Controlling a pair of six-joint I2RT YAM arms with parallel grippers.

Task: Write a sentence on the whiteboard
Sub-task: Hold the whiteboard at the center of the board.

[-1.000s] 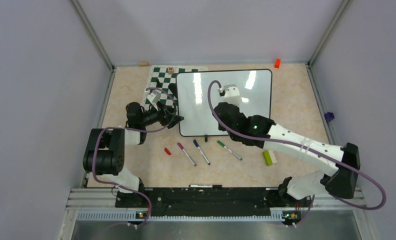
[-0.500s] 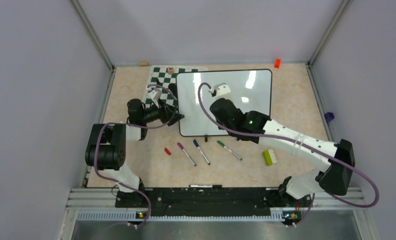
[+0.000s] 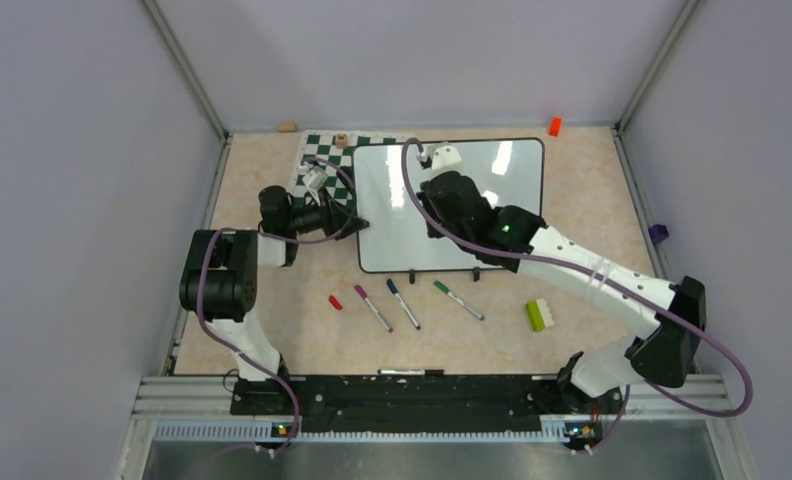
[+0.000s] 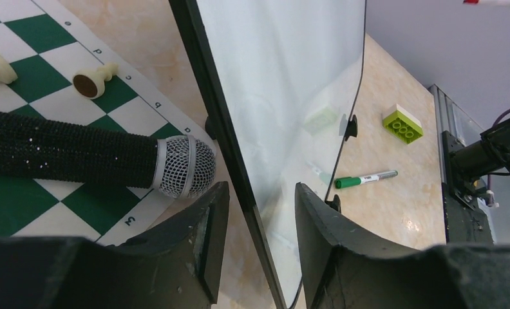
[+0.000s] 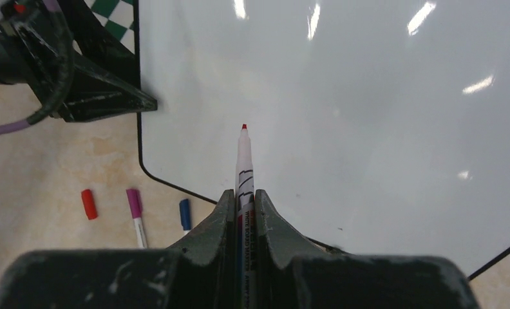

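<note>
The left arm [image 3: 220,285] bends at its elbow and reaches to the right, low over the surface. The left gripper [image 4: 262,193] has its jaws a little apart, one on each side of the whiteboard [image 4: 284,96] edge. The right arm [image 3: 592,272] stretches forward and left. The right gripper [image 5: 243,199] squeezes a red marker [image 5: 243,161] tight.

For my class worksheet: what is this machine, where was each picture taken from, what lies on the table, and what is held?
Two robot arms are bolted to a table. One picture looks down from above; the other two come from cameras on the wrists. The right gripper is shut on a red marker pointed at a blank whiteboard. The left gripper straddles the board's left edge, jaws open. Also there: a chessboard mat, a microphone, four loose pens, a green brick.
</note>
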